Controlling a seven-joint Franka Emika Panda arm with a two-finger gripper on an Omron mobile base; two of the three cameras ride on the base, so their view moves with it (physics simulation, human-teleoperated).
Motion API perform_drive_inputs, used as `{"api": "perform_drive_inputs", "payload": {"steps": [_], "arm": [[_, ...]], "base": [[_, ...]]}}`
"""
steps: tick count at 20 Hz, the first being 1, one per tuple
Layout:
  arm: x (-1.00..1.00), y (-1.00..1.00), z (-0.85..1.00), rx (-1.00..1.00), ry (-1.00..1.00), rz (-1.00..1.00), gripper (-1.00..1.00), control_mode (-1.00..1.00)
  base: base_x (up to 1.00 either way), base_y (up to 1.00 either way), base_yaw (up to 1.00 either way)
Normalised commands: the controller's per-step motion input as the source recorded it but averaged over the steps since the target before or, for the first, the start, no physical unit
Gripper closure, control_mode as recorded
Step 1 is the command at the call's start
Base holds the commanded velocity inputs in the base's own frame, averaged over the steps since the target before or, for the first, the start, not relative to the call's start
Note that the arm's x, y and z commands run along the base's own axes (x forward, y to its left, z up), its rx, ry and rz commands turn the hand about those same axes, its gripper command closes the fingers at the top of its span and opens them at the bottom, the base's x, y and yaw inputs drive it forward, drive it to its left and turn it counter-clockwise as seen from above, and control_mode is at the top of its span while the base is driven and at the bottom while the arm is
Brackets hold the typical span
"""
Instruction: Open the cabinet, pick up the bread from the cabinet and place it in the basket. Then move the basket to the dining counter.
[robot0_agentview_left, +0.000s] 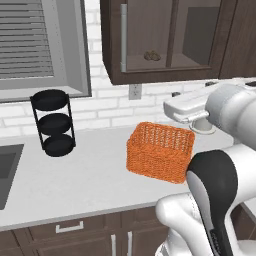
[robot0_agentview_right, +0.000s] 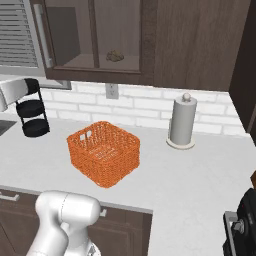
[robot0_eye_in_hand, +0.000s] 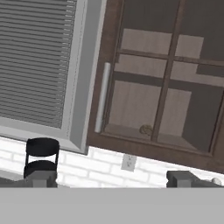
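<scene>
The dark brown cabinet (robot0_agentview_left: 165, 40) hangs on the wall with its glass door shut. Its long silver handle (robot0_eye_in_hand: 103, 98) stands on the door's left side. Through the glass, the small golden bread (robot0_eye_in_hand: 145, 129) lies on the lower shelf (robot0_agentview_left: 152, 56). The orange wicker basket (robot0_agentview_left: 160, 150) sits empty on the white worktop below the cabinet. My gripper (robot0_eye_in_hand: 113, 179) is open, its fingertips (robot0_eye_in_hand: 41, 178) wide apart with nothing between them. It faces the cabinet door from a distance, with my white hand (robot0_agentview_left: 186, 107) above the basket's back right. The dining counter is out of view.
A black three-tier rack (robot0_agentview_left: 52, 122) stands on the worktop left of the basket, under a window with blinds (robot0_agentview_left: 30, 40). A paper towel holder (robot0_agentview_right: 181, 125) stands to the right by the brick wall. A sink (robot0_agentview_left: 7, 170) lies at the far left.
</scene>
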Motion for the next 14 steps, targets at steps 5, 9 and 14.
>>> {"api": "perform_drive_inputs", "payload": {"steps": [5, 9, 14], "arm": [[0.22, 0.3, 0.31, 0.03, -0.02, 0.03, -1.0, -1.0], [0.44, 0.15, 0.0, 0.0, 0.05, 0.0, -1.0, -1.0], [0.45, 0.05, 0.0, 0.0, -0.01, 0.0, -1.0, -1.0]], "base": [[0.0, 0.0, 0.0], [0.0, 0.0, 0.0], [0.0, 0.0, 0.0]]}}
